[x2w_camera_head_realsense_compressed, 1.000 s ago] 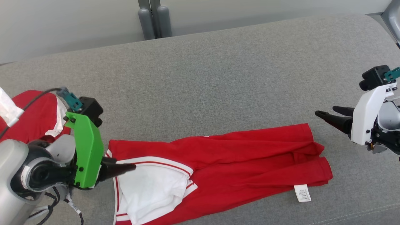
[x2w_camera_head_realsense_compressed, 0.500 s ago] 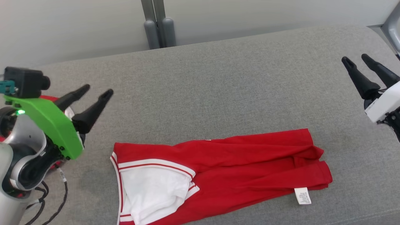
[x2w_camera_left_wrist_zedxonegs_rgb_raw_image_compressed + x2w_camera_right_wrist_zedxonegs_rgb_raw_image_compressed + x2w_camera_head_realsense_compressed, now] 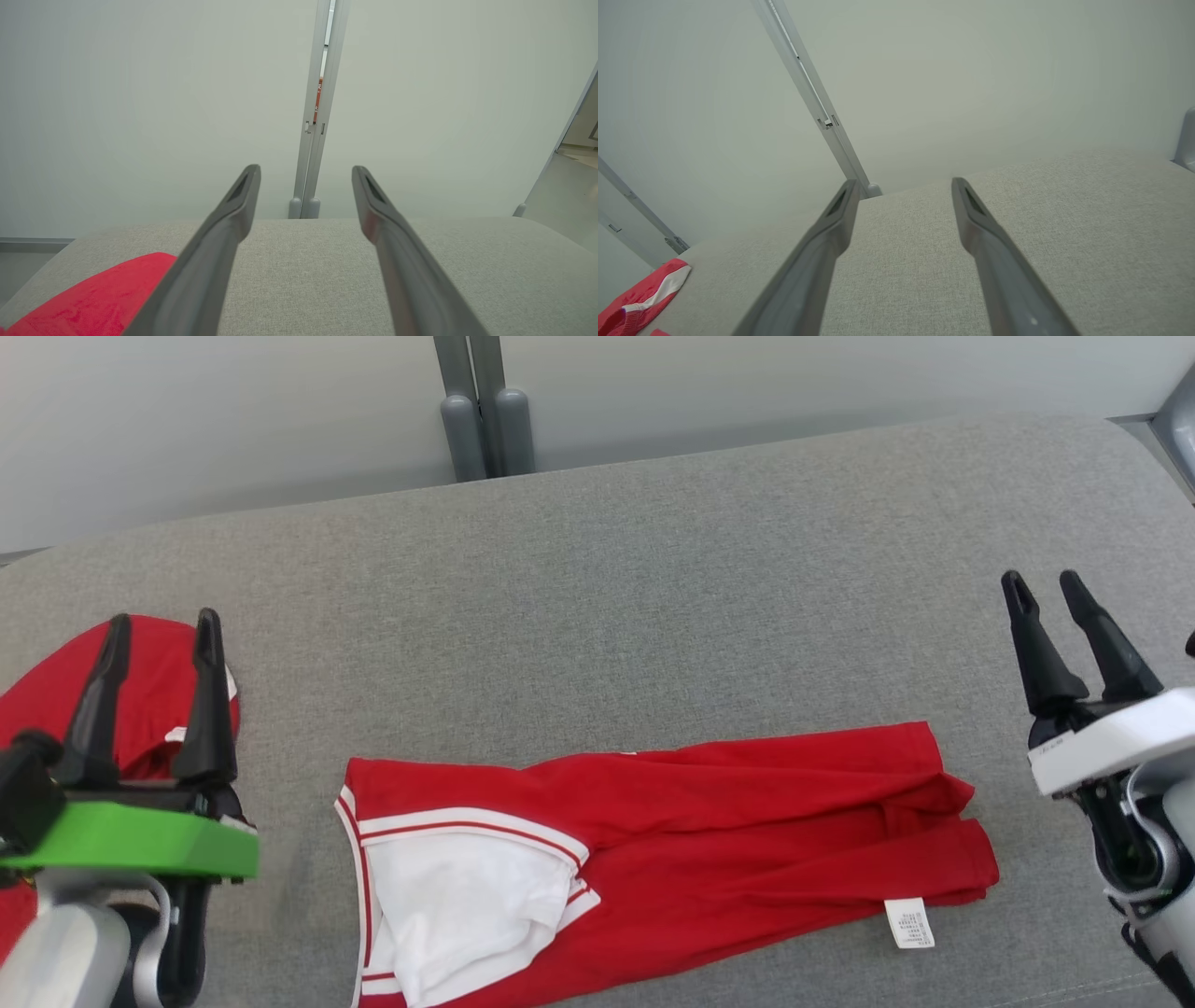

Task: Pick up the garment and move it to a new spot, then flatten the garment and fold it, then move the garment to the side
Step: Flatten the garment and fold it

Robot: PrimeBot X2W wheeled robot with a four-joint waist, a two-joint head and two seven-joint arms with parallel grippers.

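Observation:
The garment (image 3: 709,821) is red with a white panel and white trim. It lies folded in a long strip across the near part of the grey cushion (image 3: 653,588), with a white label (image 3: 908,922) at its right end. My left gripper (image 3: 163,623) is left of it, open, fingers pointing away from me and holding nothing. My right gripper (image 3: 1041,581) is beyond the garment's right end, open and empty too. In the left wrist view the left gripper (image 3: 306,170) has its jaws wide over bare cushion. The right gripper (image 3: 904,183) in the right wrist view stands the same.
A second red cloth (image 3: 140,681) with white trim lies at the far left, partly behind my left fingers, and shows as red cloth (image 3: 93,298). A red and white scrap (image 3: 640,298) shows low left. Pale wall and a grey post (image 3: 481,411) stand behind the cushion.
Both grippers pointed inward at the garment's ends a second ago; they have since swung away to point forward, both open. The garment lies as it did. The camera shifted slightly.

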